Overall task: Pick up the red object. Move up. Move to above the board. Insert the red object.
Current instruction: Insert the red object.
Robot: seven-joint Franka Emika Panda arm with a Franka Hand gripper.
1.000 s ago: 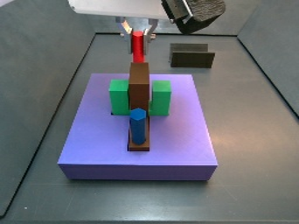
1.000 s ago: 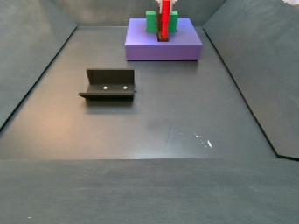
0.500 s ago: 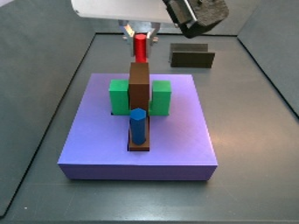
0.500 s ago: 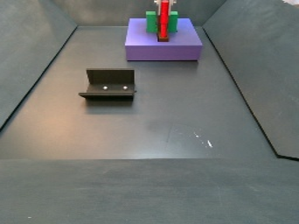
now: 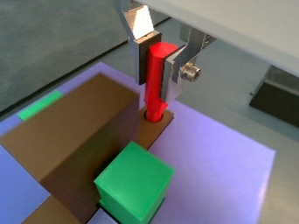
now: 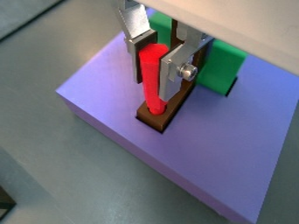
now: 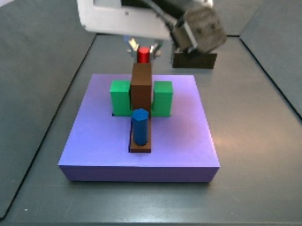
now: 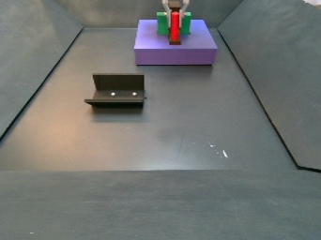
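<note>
The red object (image 5: 156,80) is a thin red peg standing upright with its lower end in a round hole at the end of the brown strip (image 5: 149,128) on the lavender board (image 6: 105,96). My gripper (image 5: 156,54) is shut on the peg's upper part, silver fingers (image 6: 135,46) on both sides. In one side view only the peg's top shows (image 7: 144,54) (image 8: 175,22), above the board (image 7: 177,154) (image 8: 175,53).
A brown block (image 7: 140,88) with green blocks (image 7: 162,97) beside it and a blue hexagonal peg (image 7: 138,125) stand on the board. The dark fixture (image 8: 116,91) stands on the floor, and shows behind the board in a side view (image 7: 195,59). Grey walls surround the floor.
My gripper has come down with the red peg. Much less of the peg shows above the brown block, and its lower end now sits in the hole.
</note>
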